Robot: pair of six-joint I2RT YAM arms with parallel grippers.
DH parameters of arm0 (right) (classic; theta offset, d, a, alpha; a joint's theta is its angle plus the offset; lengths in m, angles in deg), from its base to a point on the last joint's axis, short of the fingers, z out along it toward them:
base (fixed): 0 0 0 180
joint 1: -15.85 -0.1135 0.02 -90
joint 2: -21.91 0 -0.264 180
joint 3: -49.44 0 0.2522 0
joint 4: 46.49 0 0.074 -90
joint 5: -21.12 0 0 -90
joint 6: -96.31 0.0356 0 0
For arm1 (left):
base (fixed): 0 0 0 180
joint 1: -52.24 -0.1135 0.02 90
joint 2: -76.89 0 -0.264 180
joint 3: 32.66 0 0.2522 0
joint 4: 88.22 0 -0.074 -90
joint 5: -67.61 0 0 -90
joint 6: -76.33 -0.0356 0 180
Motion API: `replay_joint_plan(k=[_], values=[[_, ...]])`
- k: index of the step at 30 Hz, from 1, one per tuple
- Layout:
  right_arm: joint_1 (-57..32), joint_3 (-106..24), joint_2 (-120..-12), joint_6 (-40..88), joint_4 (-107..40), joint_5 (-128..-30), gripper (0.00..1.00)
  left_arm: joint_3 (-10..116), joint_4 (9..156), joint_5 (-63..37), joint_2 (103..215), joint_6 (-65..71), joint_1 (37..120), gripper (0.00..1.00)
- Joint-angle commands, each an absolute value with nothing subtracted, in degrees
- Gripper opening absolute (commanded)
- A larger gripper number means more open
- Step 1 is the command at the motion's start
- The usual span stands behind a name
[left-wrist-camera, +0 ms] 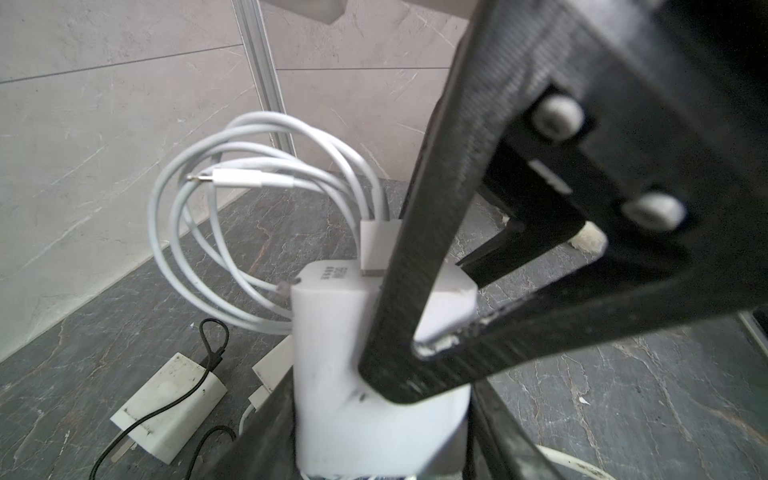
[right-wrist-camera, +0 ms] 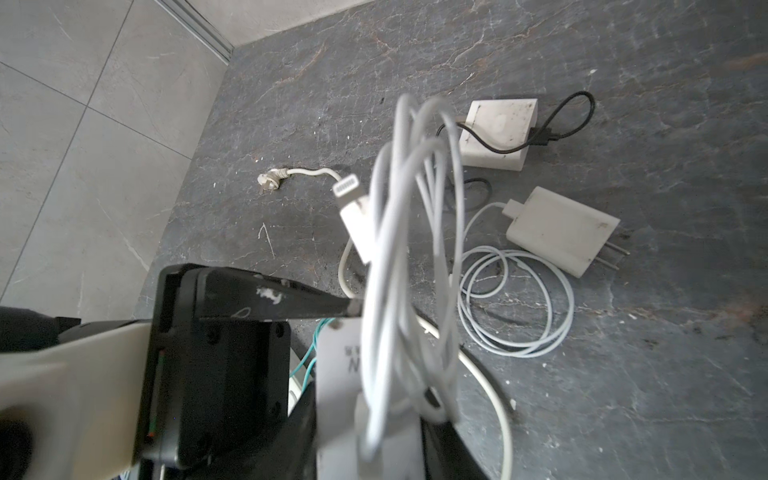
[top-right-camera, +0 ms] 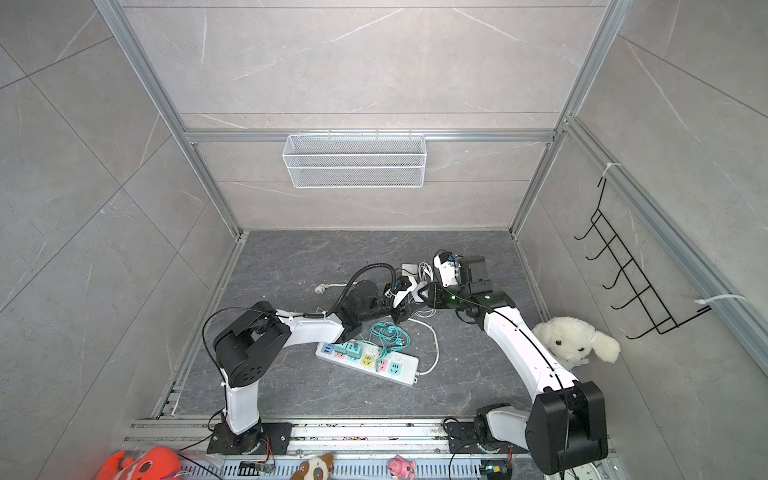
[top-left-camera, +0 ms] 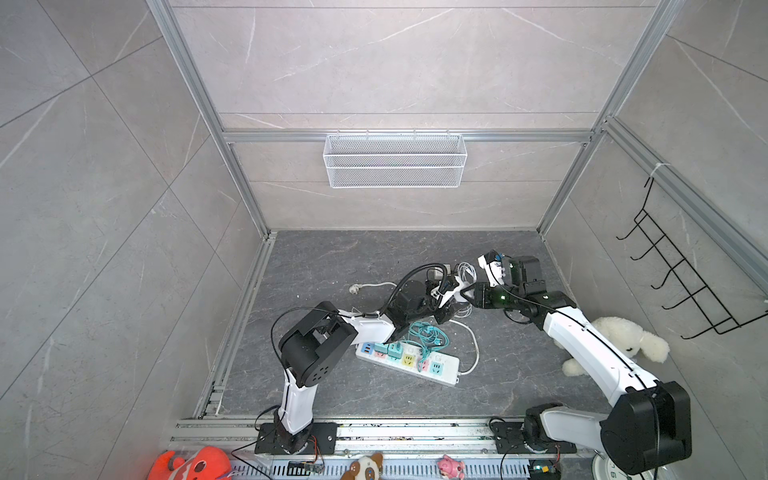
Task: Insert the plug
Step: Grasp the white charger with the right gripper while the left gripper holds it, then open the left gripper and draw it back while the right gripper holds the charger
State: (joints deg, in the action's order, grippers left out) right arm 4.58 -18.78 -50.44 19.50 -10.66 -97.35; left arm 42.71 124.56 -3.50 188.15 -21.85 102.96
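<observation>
**White charger held up off the tabletop**

Nearest the arm bases, the power strip lies flat. Beyond it, the left gripper pinches the charger's body. The right gripper pinches its cable end, with the white cable looping out. Farther back lie two spare chargers.

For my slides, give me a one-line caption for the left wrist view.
White charger with coiled cable in the left gripper, right gripper across it, two more chargers on the floor.
</observation>
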Motion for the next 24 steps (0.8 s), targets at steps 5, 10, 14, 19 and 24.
replay_joint_plan(k=[5, 10, 14, 19, 24], values=[[4.3, -18.1, -48.8, 19.5, -11.7, -96.6, 0.2, 44.9, 124.9, -2.6, 186.5, -22.2, 103.7, 0.59], [4.3, -18.2, -47.0, 19.8, -11.7, -93.0, 0.15, 44.7, 121.1, -5.1, 184.7, -23.9, 103.8, 0.71], [4.3, -18.8, -45.3, 19.6, -11.1, -89.6, 0.13, 44.3, 117.2, -9.4, 182.0, -25.3, 103.8, 0.75], [4.4, -20.4, -43.8, 19.1, -8.9, -87.1, 0.12, 43.6, 109.7, -16.9, 176.7, -27.2, 103.8, 0.75], [4.5, -20.5, -41.3, 18.9, -6.2, -82.0, 0.11, 40.5, 102.7, -27.0, 168.2, -24.6, 103.8, 0.72]])
